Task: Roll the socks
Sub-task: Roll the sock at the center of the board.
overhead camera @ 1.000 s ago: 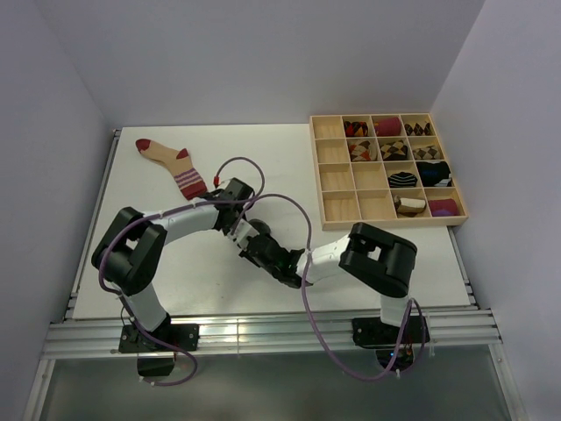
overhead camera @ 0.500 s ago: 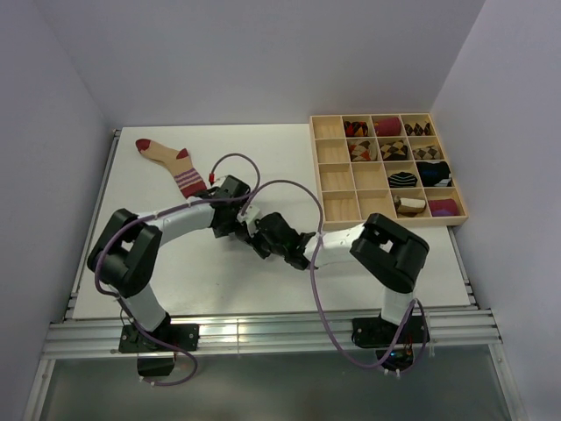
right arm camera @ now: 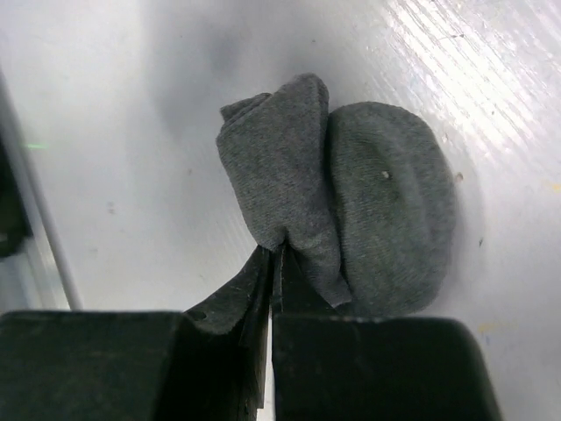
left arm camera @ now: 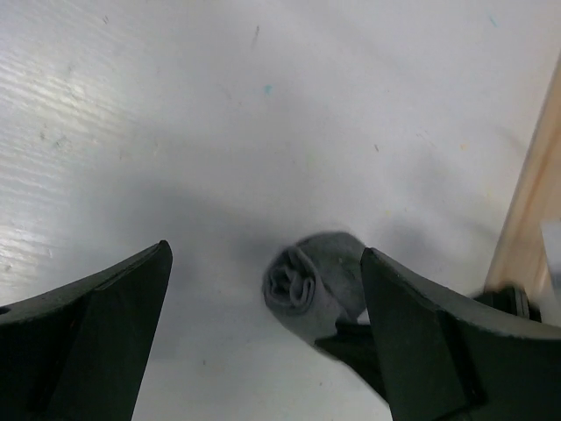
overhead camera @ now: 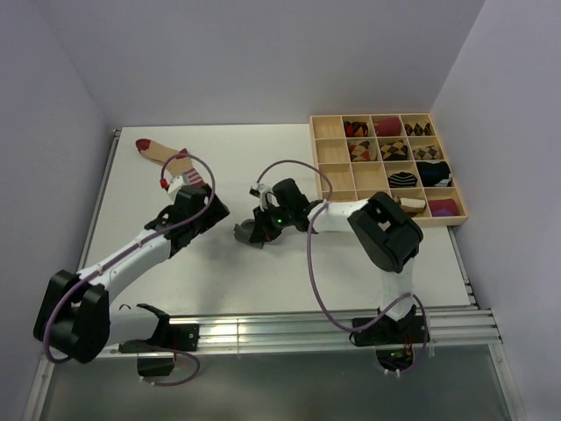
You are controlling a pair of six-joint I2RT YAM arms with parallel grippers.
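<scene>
Grey sock (right arm camera: 368, 202), rolled up, sits mid-table (overhead camera: 263, 158), one fold pinched in the tightly closed right gripper (right arm camera: 273, 254). Left gripper (left arm camera: 265, 254) gapes wide and empty nearby. Beige sock (overhead camera: 166, 158) lies flat back-left.

The wooden tray (overhead camera: 333, 178) blocks the right side of the counter (overhead camera: 263, 149), and the beige sock (overhead camera: 171, 160) lies in the far left corner. Bare counter runs between them along the back. The left arm (overhead camera: 131, 254) slants across the left half. The right arm (overhead camera: 337, 217) and its cable (overhead camera: 309, 272) bar the middle. The left tool (left arm camera: 265, 254), fingers spread wide, faces the grey sock (right arm camera: 377, 202) with bare surface between. The right tool (right arm camera: 273, 263) is clamped on that sock's fold.
</scene>
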